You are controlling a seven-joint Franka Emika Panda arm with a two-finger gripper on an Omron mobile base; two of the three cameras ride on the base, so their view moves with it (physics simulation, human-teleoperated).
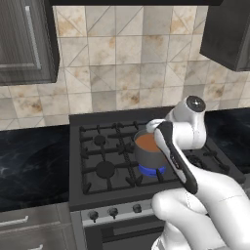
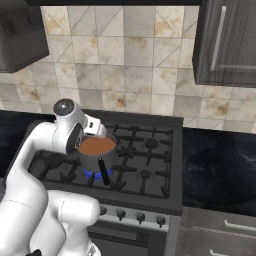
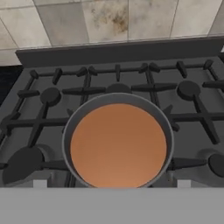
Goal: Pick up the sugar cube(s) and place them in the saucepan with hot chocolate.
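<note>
My pincer [image 3: 111, 183] hangs above the small dark grey metal saucepan [image 1: 149, 155] of reddish-brown hot chocolate, its two pale fingertips [image 3: 40, 183] spread wide apart and pinching nothing; one tip sits over each side of the saucepan's rim in the hand view. The saucepan stands on the front middle burner of the black gas stove [image 1: 97, 161], with a ring of blue flame [image 1: 152, 170] under it, and its long black handle [image 2: 104, 171] points toward the stove's front edge. The liquid's surface looks smooth and even, and I cannot make out the tiny tan sugar cube anywhere. Dark marbled bench [image 2: 220, 162] runs on both sides of the stove, beige tiled wall [image 2: 125, 60] behind it, dark cabinets [image 2: 227, 42] above.
</note>
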